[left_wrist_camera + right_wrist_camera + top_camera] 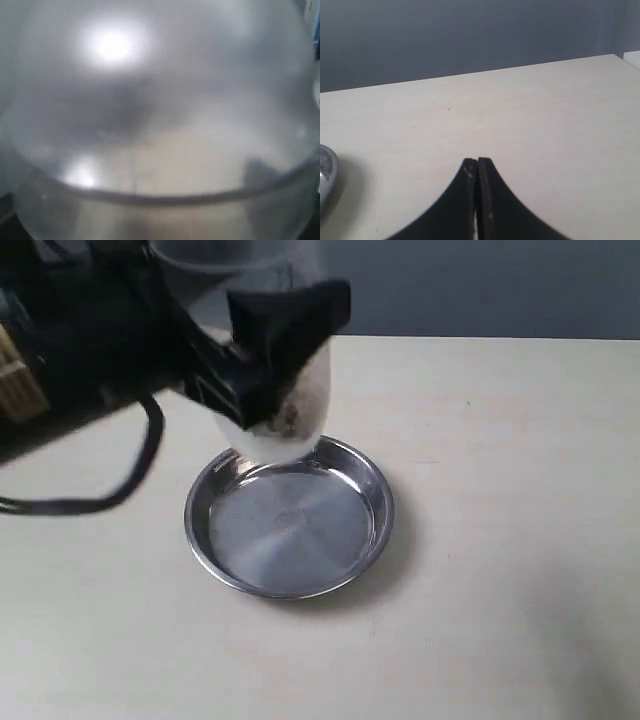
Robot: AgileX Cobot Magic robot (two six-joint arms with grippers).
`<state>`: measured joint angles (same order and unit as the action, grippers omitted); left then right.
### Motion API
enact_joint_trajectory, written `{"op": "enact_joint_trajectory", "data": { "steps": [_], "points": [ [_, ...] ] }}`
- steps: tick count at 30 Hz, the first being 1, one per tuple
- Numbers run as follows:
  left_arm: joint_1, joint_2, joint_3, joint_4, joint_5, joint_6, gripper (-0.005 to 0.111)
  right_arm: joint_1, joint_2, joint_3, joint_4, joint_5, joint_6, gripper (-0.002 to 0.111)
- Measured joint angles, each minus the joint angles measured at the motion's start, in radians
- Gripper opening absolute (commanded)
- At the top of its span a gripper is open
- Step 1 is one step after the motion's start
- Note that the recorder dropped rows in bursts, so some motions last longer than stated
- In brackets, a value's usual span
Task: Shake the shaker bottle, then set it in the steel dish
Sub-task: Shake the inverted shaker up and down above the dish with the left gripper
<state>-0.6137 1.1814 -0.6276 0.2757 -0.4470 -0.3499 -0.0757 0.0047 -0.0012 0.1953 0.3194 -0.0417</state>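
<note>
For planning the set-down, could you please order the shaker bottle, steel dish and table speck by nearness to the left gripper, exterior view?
1. shaker bottle, held in the left gripper.
2. steel dish, just below.
3. table speck, far right.

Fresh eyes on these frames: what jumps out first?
The left gripper clamps the frosted shaker bottle, blurred, over the far rim of the shiny steel dish. The bottle fills the left wrist view; the right gripper sits shut above the table.
</note>
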Motion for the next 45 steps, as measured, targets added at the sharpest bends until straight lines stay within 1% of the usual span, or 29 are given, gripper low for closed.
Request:
{"op": "enact_joint_trajectory", "data": {
  "steps": [2, 3, 5, 6, 8, 9, 11, 13, 14, 16, 18, 19, 20, 22, 24, 27, 28, 30, 32, 33, 34, 35, 36, 38, 41, 43, 45],
  "points": [
    [-0.004, 0.104, 0.064, -0.032, 0.084, -0.013, 0.0, 0.0, 0.0, 0.0, 0.0, 0.0, 0.0, -0.001],
    [-0.007, 0.089, 0.071, -0.01, 0.097, -0.018, 0.0, 0.0, 0.0, 0.0, 0.0, 0.0, 0.0, -0.001],
    [-0.007, -0.01, 0.01, -0.01, 0.066, 0.038, 0.0, 0.0, 0.0, 0.0, 0.0, -0.002, 0.0, -0.001],
    [-0.007, -0.037, -0.023, -0.054, 0.031, 0.077, 0.0, 0.0, 0.0, 0.0, 0.0, -0.002, 0.0, -0.001],
    [0.001, -0.002, -0.009, -0.089, 0.021, 0.105, 0.0, 0.0, 0.0, 0.0, 0.0, -0.002, 0.0, -0.001],
    [0.005, 0.034, 0.008, -0.108, 0.039, 0.105, 0.0, 0.0, 0.0, 0.0, 0.0, -0.002, 0.0, -0.001],
    [0.005, 0.087, 0.024, -0.115, 0.144, 0.101, 0.0, 0.0, 0.0, 0.0, 0.0, 0.0, 0.0, -0.001],
    [0.005, 0.046, 0.009, -0.074, 0.193, 0.098, 0.0, 0.0, 0.0, 0.0, 0.0, 0.0, 0.0, -0.001],
    [0.005, 0.014, -0.01, -0.059, 0.19, 0.098, 0.0, 0.0, 0.0, 0.0, 0.0, 0.0, 0.0, -0.001],
    [0.005, -0.047, -0.052, -0.06, 0.125, 0.101, 0.0, 0.0, 0.0, 0.0, 0.0, 0.0, 0.0, -0.001],
    [0.005, -0.037, -0.044, -0.078, 0.06, 0.112, 0.0, 0.0, 0.0, 0.0, 0.0, 0.0, 0.0, -0.001],
    [0.005, -0.002, -0.027, -0.101, 0.035, 0.116, 0.0, 0.0, 0.0, 0.0, 0.0, 0.0, 0.0, -0.001],
    [0.005, 0.038, -0.007, -0.122, 0.036, 0.116, 0.0, 0.0, 0.0, 0.0, 0.0, 0.0, 0.0, -0.001],
    [0.008, 0.092, 0.017, -0.121, 0.091, 0.089, 0.0, 0.0, 0.0, 0.0, 0.0, 0.0, 0.0, -0.001],
    [0.008, 0.063, 0.009, -0.08, 0.105, 0.074, 0.0, 0.0, 0.0, 0.0, 0.0, -0.002, 0.0, -0.001],
    [0.008, -0.015, -0.05, -0.052, 0.057, 0.064, 0.0, 0.0, 0.0, 0.0, 0.0, -0.002, 0.0, -0.001],
    [0.008, -0.017, -0.054, -0.05, 0.045, 0.062, 0.0, 0.0, 0.0, 0.0, 0.0, -0.002, 0.0, -0.001],
    [0.009, 0.043, -0.039, -0.06, 0.058, 0.057, 0.0, 0.0, 0.0, 0.0, 0.0, -0.002, 0.0, -0.001],
    [0.007, 0.114, -0.017, -0.069, 0.162, 0.032, 0.0, 0.0, 0.0, 0.0, 0.0, -0.002, 0.0, -0.001],
    [0.001, 0.122, -0.015, -0.069, 0.212, 0.024, 0.0, 0.0, 0.0, 0.0, 0.0, 0.0, 0.0, -0.001],
    [-0.005, 0.11, -0.018, -0.066, 0.262, 0.022, 0.0, 0.0, 0.0, 0.0, 0.0, 0.0, 0.0, -0.001],
    [-0.008, 0.076, -0.034, -0.053, 0.282, 0.022, 0.0, 0.0, 0.0, 0.0, 0.0, 0.0, 0.0, -0.001],
    [-0.01, 0.042, -0.054, -0.039, 0.279, 0.022, 0.0, 0.0, 0.0, 0.0, 0.0, 0.0, 0.0, -0.001],
    [-0.014, -0.022, -0.097, -0.026, 0.202, 0.024, 0.0, 0.0, 0.0, 0.0, 0.0, 0.0, 0.0, -0.001],
    [-0.014, 0.007, -0.073, -0.025, 0.116, 0.039, 0.0, 0.0, 0.0, 0.0, 0.0, 0.0, 0.0, -0.001],
    [-0.014, 0.063, -0.047, -0.029, 0.164, 0.037, 0.0, 0.0, 0.0, 0.0, 0.0, 0.0, 0.0, -0.001],
    [-0.014, 0.059, -0.047, -0.01, 0.214, 0.042, 0.0, 0.0, 0.0, 0.0, 0.0, -0.001, 0.0, -0.001]
  ]
}}
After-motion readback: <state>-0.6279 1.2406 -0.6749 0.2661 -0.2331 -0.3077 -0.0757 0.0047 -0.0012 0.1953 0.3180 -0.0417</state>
